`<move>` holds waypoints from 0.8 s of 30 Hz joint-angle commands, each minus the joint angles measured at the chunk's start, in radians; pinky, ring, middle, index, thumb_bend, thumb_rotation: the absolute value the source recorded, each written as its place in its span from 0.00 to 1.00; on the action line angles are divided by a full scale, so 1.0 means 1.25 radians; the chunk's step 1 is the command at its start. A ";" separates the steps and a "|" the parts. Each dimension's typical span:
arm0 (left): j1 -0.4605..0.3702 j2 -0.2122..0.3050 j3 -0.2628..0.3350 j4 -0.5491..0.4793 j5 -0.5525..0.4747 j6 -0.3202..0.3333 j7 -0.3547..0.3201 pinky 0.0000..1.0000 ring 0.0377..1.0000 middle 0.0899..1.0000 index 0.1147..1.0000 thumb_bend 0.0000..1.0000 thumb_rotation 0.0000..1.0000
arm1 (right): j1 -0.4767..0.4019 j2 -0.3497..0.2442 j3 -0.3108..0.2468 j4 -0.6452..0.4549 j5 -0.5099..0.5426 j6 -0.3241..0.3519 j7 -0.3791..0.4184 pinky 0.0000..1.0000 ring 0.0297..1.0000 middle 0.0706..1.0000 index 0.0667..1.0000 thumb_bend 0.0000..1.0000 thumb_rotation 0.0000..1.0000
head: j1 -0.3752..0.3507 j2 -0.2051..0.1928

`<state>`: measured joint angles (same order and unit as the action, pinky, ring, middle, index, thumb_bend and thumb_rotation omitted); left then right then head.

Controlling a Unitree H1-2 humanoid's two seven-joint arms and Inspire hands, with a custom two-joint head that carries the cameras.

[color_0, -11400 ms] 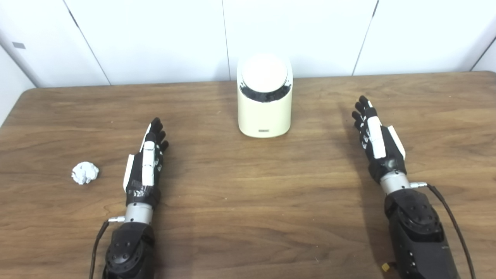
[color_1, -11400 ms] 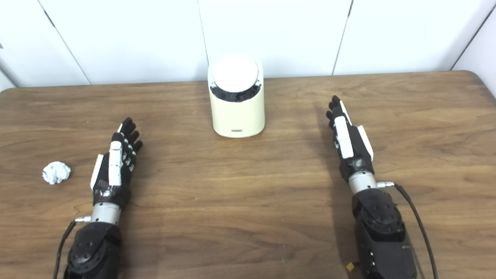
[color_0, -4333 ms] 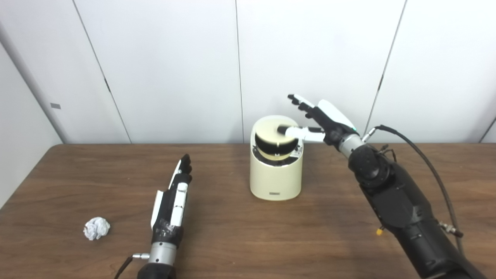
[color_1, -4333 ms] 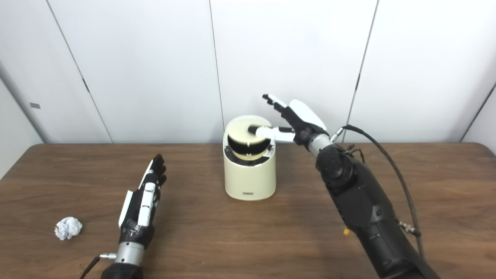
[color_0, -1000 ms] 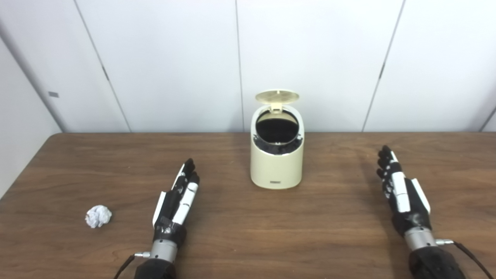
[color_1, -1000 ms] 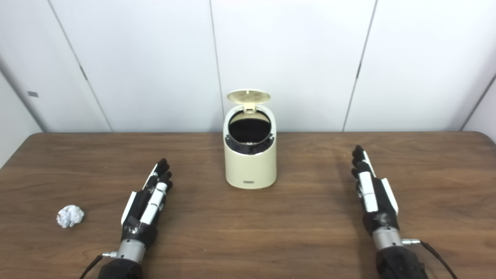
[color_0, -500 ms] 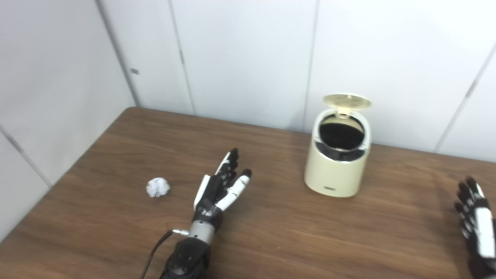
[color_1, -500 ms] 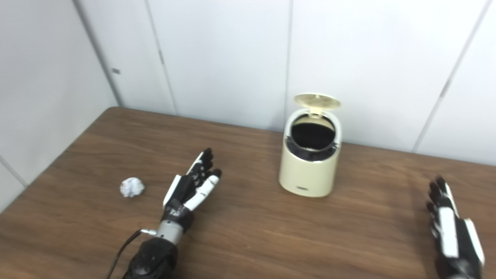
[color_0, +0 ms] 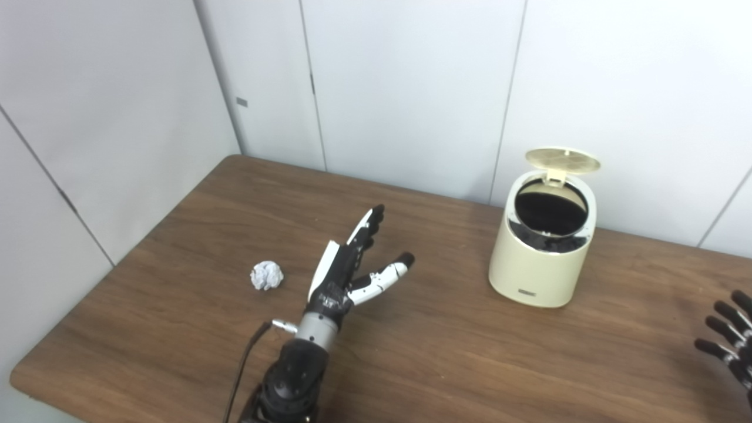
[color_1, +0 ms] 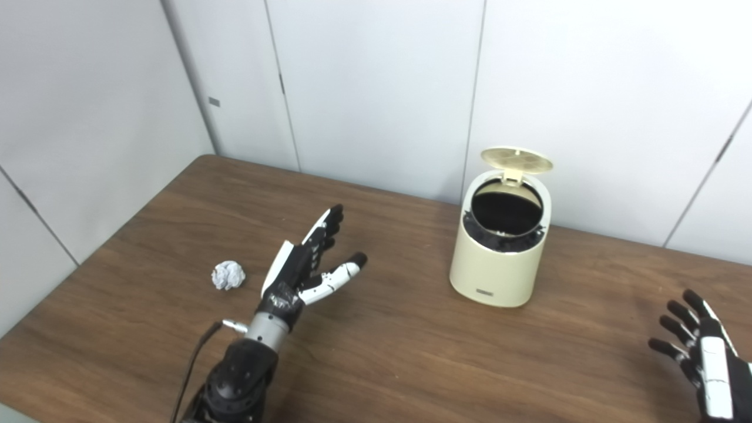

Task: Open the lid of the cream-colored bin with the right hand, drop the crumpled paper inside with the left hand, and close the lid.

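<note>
Crumpled paper (color_0: 267, 275) sits on the tabletop (color_0: 446, 358) just left of the empty left hand (color_0: 346, 273), fingers spread, while the bin (color_0: 543, 252) stands far right with lid (color_0: 562, 159) up, and the right hand (color_1: 708, 355) idles near-right, fingers apart.

Your left hand (color_0: 346, 271) is black with white plates along its back and thumb, and black fingertips. A silver metal cuff joins it to a bulky black forearm studded with small screws, and a thin black cable loops from the wrist. Your right hand (color_1: 702, 359) shows the same black-and-white pattern.
</note>
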<state>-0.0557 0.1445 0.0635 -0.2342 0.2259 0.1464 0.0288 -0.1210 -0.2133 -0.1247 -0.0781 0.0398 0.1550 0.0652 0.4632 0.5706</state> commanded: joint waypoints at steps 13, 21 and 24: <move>-0.064 0.209 -0.046 -0.209 0.401 0.238 -0.144 0.77 0.91 0.93 0.94 0.96 0.28 | -0.016 -0.016 -0.008 -0.066 -0.011 0.025 -0.005 0.62 0.81 0.84 0.85 0.59 1.00 | 0.020 0.014; -0.049 0.269 -0.013 -0.221 0.516 0.258 -0.251 0.81 0.92 0.93 0.92 0.95 0.33 | -0.012 -0.023 -0.005 -0.077 -0.019 0.031 -0.002 0.62 0.81 0.84 0.85 0.61 1.00 | 0.021 0.026; -0.033 0.285 0.005 -0.224 0.536 0.255 -0.277 0.84 0.93 0.92 0.91 0.95 0.31 | -0.012 -0.022 -0.006 -0.083 -0.019 0.040 0.001 0.64 0.81 0.84 0.86 0.61 0.99 | 0.025 0.029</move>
<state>-0.0847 0.4620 0.0563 -0.4772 0.8681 0.4652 -0.3181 -0.1176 -0.2235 -0.1261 -0.1391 0.0164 0.2131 0.0679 0.4924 0.6059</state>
